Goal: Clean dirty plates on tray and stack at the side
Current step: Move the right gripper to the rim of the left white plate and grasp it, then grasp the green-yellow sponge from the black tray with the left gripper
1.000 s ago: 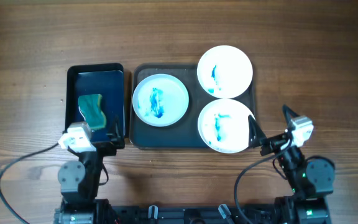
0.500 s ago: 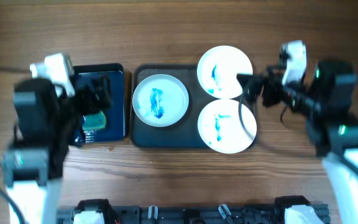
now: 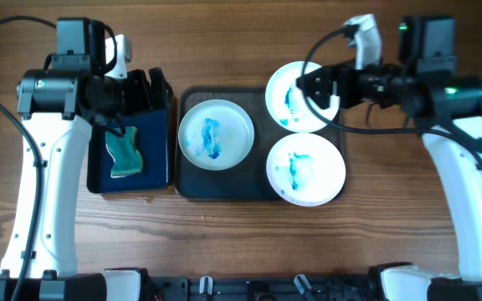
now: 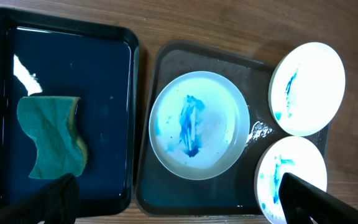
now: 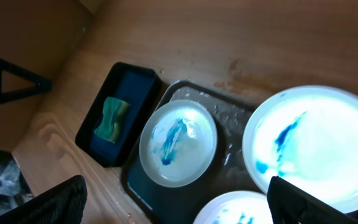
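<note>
We judge cleaning not yet begun: three blue-smeared plates (image 3: 216, 134) sit on the tray (image 3: 224, 182), both pairs of jaws hang apart, empty, and the left jaws, over the tub (image 3: 156, 150) beside the tray, should next grip the sponge (image 3: 125, 152).

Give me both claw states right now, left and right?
Left claw: open, holding nothing.
Right claw: open, holding nothing.

R wrist: tray (image 5: 229, 118) w/ 3 blue-smeared plates, black tub (image 5: 135, 87) just beside it, wood surface (image 5: 185, 37).
In tray: center plate (image 5: 178, 143) flat; right plate (image 5: 319, 146) lies over tray edge; bottom plate (image 5: 235, 211) cut off by frame. Green sponge (image 5: 112, 118) in tub. right pincer (image 5: 178, 202) fingers wide apart.
</note>
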{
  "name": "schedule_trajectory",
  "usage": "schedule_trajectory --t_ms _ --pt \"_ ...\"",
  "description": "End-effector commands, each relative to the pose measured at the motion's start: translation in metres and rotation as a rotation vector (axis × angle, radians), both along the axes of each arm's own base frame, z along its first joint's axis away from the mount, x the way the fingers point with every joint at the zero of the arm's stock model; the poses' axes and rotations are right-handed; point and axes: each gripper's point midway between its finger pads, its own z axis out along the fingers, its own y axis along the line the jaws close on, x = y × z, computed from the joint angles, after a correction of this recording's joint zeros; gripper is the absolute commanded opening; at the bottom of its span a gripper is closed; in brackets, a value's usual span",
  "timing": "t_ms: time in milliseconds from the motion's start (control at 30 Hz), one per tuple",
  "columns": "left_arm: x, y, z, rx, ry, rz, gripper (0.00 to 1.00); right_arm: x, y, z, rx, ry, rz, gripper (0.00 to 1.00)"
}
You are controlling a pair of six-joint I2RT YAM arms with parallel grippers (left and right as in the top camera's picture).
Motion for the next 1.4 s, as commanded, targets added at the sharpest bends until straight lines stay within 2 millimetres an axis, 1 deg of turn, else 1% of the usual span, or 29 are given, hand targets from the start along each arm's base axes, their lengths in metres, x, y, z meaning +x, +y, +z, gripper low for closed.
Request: schedule_trajectory --t_ms 0,33,100,167,200,233,300,400,467,500,533,600,700,767,900,1000,1033,1067,1133,1167,1233,1267,1300,1367 --pt "0.009 0.008 0.005 0.044 -0.033 0.019 1.0 0.006 0.029 -0.048 -0.124 0.169 -0.112 0.9" --pt "0.01 0.01 0.005 0.056 -0.037 0.025 1.0 0.007 0.037 -0.061 -0.157 0.198 -0.122 0.89" --pt "0.01 0.015 0.005 0.083 -0.037 0.039 1.0 0.005 0.063 -0.099 -0.221 0.274 -0.09 0.85" --pt "0.01 0.021 0.004 0.116 -0.035 0.057 1.0 0.002 0.078 -0.13 -0.271 0.335 -0.063 0.78" --pt "0.01 0.024 0.004 0.127 -0.033 0.064 1.0 0.001 0.084 -0.149 -0.303 0.369 -0.058 0.74" --pt "0.009 0.028 0.003 0.138 -0.024 0.103 1.0 0.001 0.085 -0.169 -0.34 0.409 -0.075 0.7" --pt "0.006 0.037 0.001 0.16 -0.005 0.174 1.0 0.002 0.082 -0.193 -0.387 0.455 -0.105 0.66" --pt "0.004 0.044 -0.001 0.178 0.009 0.235 1.0 0.007 0.082 -0.221 -0.419 0.49 -0.13 0.62" --pt "0.003 0.046 -0.002 0.176 0.016 0.256 1.0 0.01 0.085 -0.239 -0.427 0.505 -0.127 0.56" --pt "0.002 0.047 -0.002 0.18 0.018 0.262 0.99 0.01 0.087 -0.247 -0.432 0.514 -0.127 0.49" --pt "0.002 0.047 -0.003 0.18 0.019 0.262 0.99 0.01 0.088 -0.253 -0.436 0.52 -0.125 0.46" --pt "0.001 0.048 -0.005 0.183 0.024 0.27 0.99 0.012 0.091 -0.259 -0.429 0.522 -0.123 0.43" --pt "-0.002 0.055 -0.013 0.204 0.047 0.323 0.99 0.018 0.097 -0.257 -0.4 0.503 -0.136 0.4" --pt "-0.005 0.06 -0.019 0.208 0.067 0.336 0.99 0.02 0.099 -0.26 -0.388 0.511 -0.151 0.37" --pt "-0.015 0.078 -0.035 0.203 0.125 0.395 0.99 0.016 0.109 -0.272 -0.361 0.55 -0.147 0.26" --pt "-0.022 0.089 -0.048 0.202 0.165 0.424 0.99 0.013 0.115 -0.275 -0.365 0.549 -0.139 0.24" --pt "-0.025 0.091 -0.053 0.203 0.18 0.431 0.99 0.012 0.118 -0.275 -0.366 0.547 -0.134 0.23" --pt "-0.027 0.093 -0.058 0.204 0.192 0.434 0.99 0.012 0.118 -0.275 -0.369 0.548 -0.146 0.19" --pt "-0.03 0.093 -0.069 0.207 0.209 0.433 0.98 0.012 0.116 -0.276 -0.381 0.55 -0.181 0.08" --pt "-0.032 0.093 -0.076 0.208 0.219 0.432 0.98 0.012 0.115 -0.277 -0.385 0.552 -0.191 0.04" --pt "-0.035 0.092 -0.091 0.212 0.236 0.426 0.96 0.013 0.114 -0.277 -0.386 0.557 -0.205 0.04" --pt "-0.036 0.092 -0.105 0.215 0.243 0.417 0.95 0.013 0.112 -0.277 -0.391 0.557 -0.214 0.04" --pt "-0.037 0.092 -0.113 0.216 0.246 0.417 0.94 0.013 0.112 -0.277 -0.391 0.557 -0.214 0.04" --pt "-0.037 0.092 -0.123 0.217 0.246 0.414 0.91 0.013 0.112 -0.277 -0.391 0.556 -0.212 0.04"
